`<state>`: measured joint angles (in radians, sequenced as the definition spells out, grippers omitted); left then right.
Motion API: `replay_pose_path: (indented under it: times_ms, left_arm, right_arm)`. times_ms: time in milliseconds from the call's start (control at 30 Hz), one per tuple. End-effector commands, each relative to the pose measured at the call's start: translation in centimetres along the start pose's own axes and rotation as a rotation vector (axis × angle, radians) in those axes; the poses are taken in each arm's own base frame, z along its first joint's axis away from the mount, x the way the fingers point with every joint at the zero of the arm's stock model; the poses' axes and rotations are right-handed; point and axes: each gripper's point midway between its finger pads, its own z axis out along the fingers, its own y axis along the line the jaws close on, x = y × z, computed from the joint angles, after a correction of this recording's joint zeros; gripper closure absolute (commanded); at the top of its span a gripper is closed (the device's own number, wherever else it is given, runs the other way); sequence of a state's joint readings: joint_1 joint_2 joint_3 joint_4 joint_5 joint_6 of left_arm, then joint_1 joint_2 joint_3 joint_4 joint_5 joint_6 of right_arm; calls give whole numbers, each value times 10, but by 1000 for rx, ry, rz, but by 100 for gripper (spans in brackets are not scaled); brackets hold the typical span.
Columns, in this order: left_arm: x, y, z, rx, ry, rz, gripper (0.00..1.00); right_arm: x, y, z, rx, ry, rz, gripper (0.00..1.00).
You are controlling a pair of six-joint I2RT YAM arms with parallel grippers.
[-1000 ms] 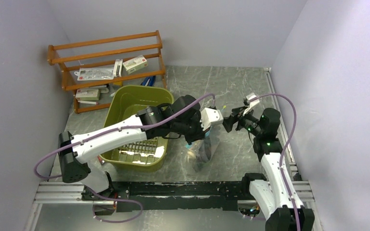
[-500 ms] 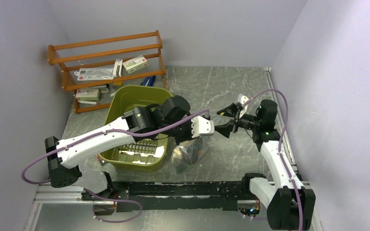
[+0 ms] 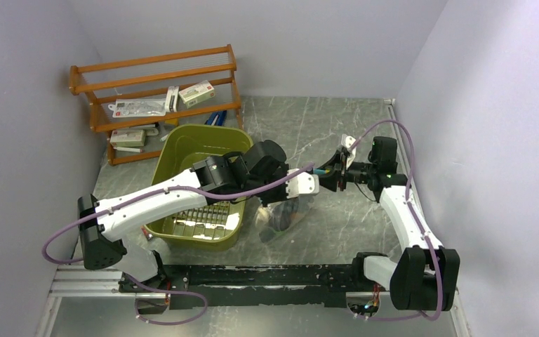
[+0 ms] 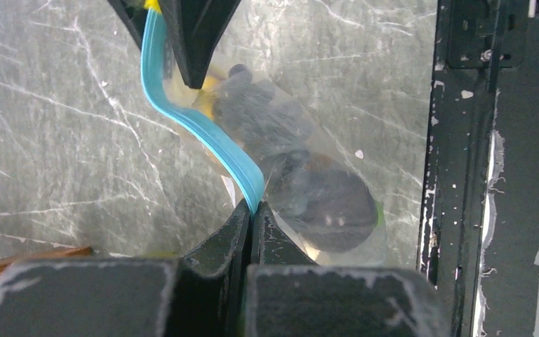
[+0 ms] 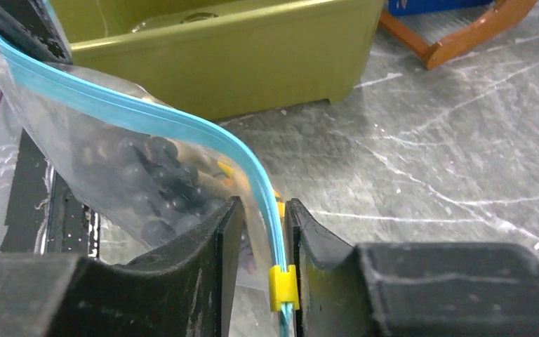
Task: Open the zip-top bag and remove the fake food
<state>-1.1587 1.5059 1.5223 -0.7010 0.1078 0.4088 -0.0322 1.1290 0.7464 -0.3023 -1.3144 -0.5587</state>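
The zip-top bag (image 3: 281,214) is clear plastic and hangs just above the table between the two arms. My left gripper (image 4: 253,207) is shut on one end of its light blue zip strip (image 4: 203,133). My right gripper (image 5: 263,210) straddles the other end of the strip (image 5: 147,112) by a yellow slider (image 5: 283,284). Its jaws stand narrowly apart; the strip lies against one finger, with a gap to the other. The fake food shows through the plastic: dark grapes (image 5: 154,175), a dark round piece (image 4: 330,203) and bits of yellow and orange.
An olive-green bin (image 3: 196,140) holding a metal rack stands just left of the bag. A wooden shelf rack (image 3: 154,77) with boxes and packets is at the back left. The black rail (image 3: 253,277) runs along the table's near edge.
My right gripper has moved left to the bag's mouth and narrowed its jaws around the zip strip. The left arm, still gripping the strip, shifted slightly, and the bag swung left.
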Motion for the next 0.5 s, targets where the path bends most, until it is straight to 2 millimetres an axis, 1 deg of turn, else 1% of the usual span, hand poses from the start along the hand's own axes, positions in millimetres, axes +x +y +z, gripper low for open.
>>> replay_pose_path:
  times_ms: [0,33,100,133,167,200,233,300,367,433,467]
  left_arm:
    - [-16,21,-16,-109,-93,31,93]
    - [-14,21,-17,-109,-98,28,93]
    - [-11,22,-19,-118,-104,13,93]
    - [-9,23,-20,-125,-107,-8,92]
    - [-9,25,-21,-132,-114,-28,89]
    - [-9,26,-21,-137,-122,-45,83]
    - [-10,27,-22,-146,-132,-66,74]
    - [-18,34,-23,-173,-165,-106,53]
    - [-34,40,-28,-182,-210,-145,34]
    - [-54,50,-36,-205,-277,-195,19]
    - [-59,53,-37,-202,-306,-217,13]
  right_arm:
    - [10,-9,-2,42,65,25,74]
    - [12,-11,-2,51,72,42,79]
    - [14,-14,-2,62,86,73,92]
    - [15,-16,-3,68,94,91,97]
    - [12,-16,-3,69,100,104,99]
    - [10,-15,-4,66,102,114,100]
    - [8,-13,-4,64,103,129,100]
    - [2,-8,-6,68,99,157,100]
    - [-2,-4,-8,90,100,169,100]
    - [-4,0,-11,114,101,158,100]
    - [-3,2,-12,126,107,166,100]
